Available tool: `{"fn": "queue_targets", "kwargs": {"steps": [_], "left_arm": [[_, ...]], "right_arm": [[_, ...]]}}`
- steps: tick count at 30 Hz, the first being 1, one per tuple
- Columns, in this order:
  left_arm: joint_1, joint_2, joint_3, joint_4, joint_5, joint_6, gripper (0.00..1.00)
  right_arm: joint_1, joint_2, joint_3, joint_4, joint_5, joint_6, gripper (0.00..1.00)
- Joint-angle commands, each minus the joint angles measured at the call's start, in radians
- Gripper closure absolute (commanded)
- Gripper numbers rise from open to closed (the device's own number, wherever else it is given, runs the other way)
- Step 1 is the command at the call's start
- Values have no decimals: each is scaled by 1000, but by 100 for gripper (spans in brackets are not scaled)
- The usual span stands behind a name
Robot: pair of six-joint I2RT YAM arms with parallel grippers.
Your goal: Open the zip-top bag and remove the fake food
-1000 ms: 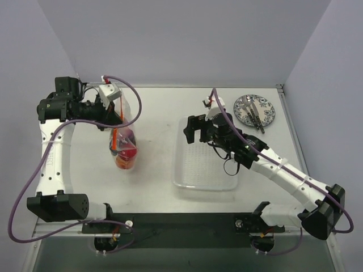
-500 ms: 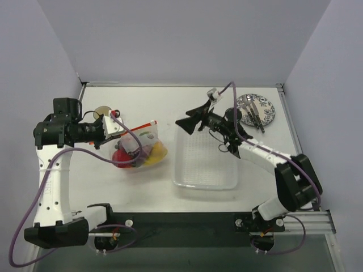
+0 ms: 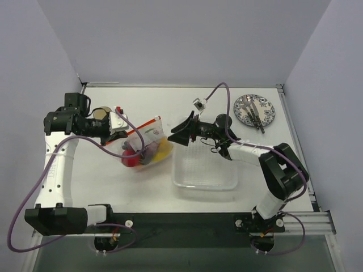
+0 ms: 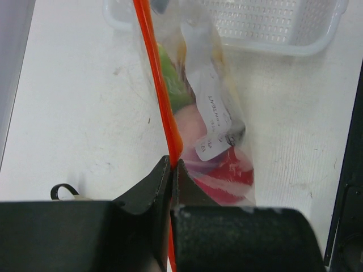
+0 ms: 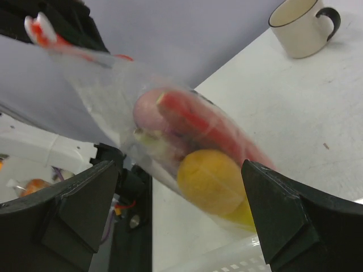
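Observation:
The zip-top bag hangs tilted left of centre, its red-orange zip strip uppermost. My left gripper is shut on the left end of that strip; the left wrist view shows its fingertips pinching the strip. The fake food inside includes a red piece, a yellow piece and a purple one. My right gripper is open and empty just right of the bag. In the right wrist view the bag and a yellow fruit lie between its spread fingers.
A rigid clear tray lies right of the bag, under the right wrist. A patterned plate with cutlery sits at the back right. A mug stands behind the left gripper and also shows in the right wrist view.
The left gripper has carried the bag from hanging straight down to tilted rightward near the tray. The right gripper has swung left from over the tray to the bag's right end.

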Motion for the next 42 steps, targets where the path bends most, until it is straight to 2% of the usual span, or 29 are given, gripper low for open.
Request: {"fn": "queue_targets", "kwargs": {"steps": [1,4,7,13,19,26,29,32,38,42], "left_arm": [[-17,11,47,-210,83,19,96],[-53,24,61,-211,83,8,96],[-72,28,67,-210,85,0,96],[-90,25,75,-211,88,-1,97],[-109,-1,64,-210,66,5,97],[-136,-8,49,-210,43,5,98],[-139,-8,50,-210,45,5,98],[-145,-15,46,-210,31,3,98],[-145,-22,43,-211,20,0,98],[-150,-27,43,-210,19,2,98]], "right_arm": [[47,-168,-23,143,27,-298,4],[101,-241,-13,-47,106,-488,10],[130,-282,15,-179,148,-599,16],[135,-285,42,-259,177,-684,9],[124,-249,67,-261,170,-716,8],[155,-209,105,-228,148,-664,9],[158,-183,98,-149,153,-617,11],[156,-181,96,-167,197,-656,13],[143,-215,75,-255,363,-806,11],[92,-221,62,-206,342,-750,10]]}}
